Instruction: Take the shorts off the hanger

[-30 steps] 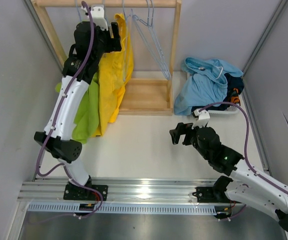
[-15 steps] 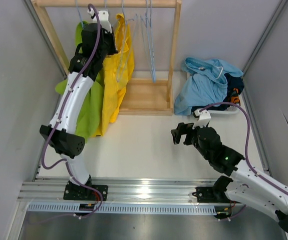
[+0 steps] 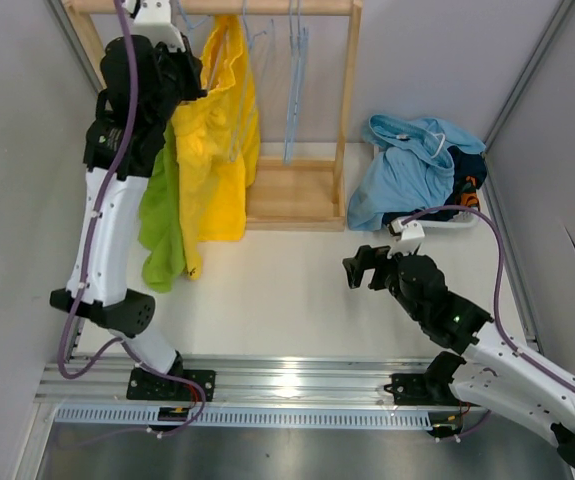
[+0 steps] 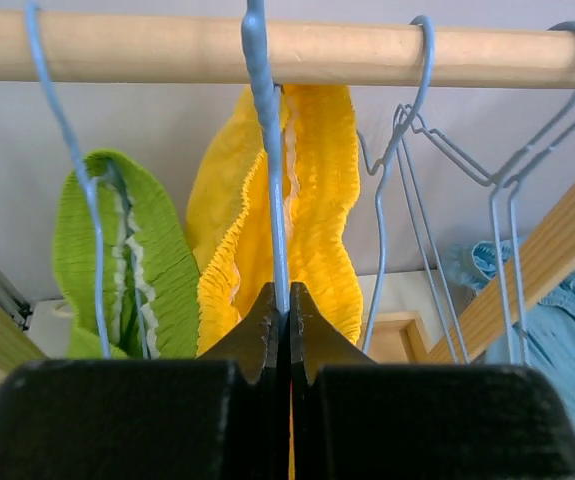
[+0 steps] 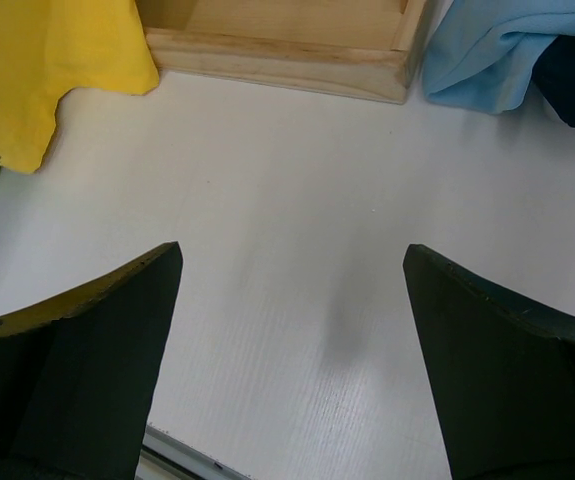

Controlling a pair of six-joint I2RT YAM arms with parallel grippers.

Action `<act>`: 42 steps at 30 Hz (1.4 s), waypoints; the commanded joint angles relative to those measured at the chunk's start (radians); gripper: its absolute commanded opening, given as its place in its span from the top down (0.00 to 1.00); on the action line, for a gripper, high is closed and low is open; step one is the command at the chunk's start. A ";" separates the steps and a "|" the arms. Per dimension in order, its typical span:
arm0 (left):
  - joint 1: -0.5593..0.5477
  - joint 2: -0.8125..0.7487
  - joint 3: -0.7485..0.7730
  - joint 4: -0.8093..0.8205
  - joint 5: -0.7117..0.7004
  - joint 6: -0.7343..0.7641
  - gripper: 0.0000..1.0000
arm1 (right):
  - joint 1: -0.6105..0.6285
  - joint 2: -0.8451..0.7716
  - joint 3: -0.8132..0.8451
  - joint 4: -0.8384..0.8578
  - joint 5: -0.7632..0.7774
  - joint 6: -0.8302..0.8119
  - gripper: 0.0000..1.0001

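Note:
Yellow shorts (image 3: 217, 150) hang on a blue wire hanger (image 4: 264, 150) from the wooden rail (image 3: 267, 7), with lime green shorts (image 3: 162, 220) on a hanger to their left. My left gripper (image 3: 192, 75) is up at the rail, shut on the yellow pair's hanger wire. In the left wrist view the jaws of my left gripper (image 4: 287, 292) pinch that wire just below the rail (image 4: 167, 45). My right gripper (image 3: 362, 268) hovers open over the bare table with nothing between its fingers. Light blue shorts (image 3: 407, 170) lie piled at the right over a navy pair (image 3: 470, 165).
Several empty blue hangers (image 3: 292, 90) hang to the right of the yellow pair. The rack's wooden base (image 3: 292, 190) sits on the table under them. A patterned pair (image 3: 467, 188) peeks out of the pile. Grey walls close in on both sides.
My left gripper has shut on the hanger wire and the arm has swung up and left toward the rail. The yellow shorts shifted left with it. The right arm stayed put.

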 commanded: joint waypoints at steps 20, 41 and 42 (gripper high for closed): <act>-0.169 -0.995 -0.963 -0.349 0.386 -0.135 1.00 | 0.013 -0.016 0.293 -0.061 -0.369 -0.121 0.01; -0.233 -0.968 -0.797 -0.168 0.802 -0.255 1.00 | 0.043 0.078 0.416 -0.031 -0.404 -0.190 0.01; -0.233 -0.969 -0.787 -0.163 0.805 -0.256 1.00 | 0.043 0.088 0.414 0.001 -0.401 -0.193 0.01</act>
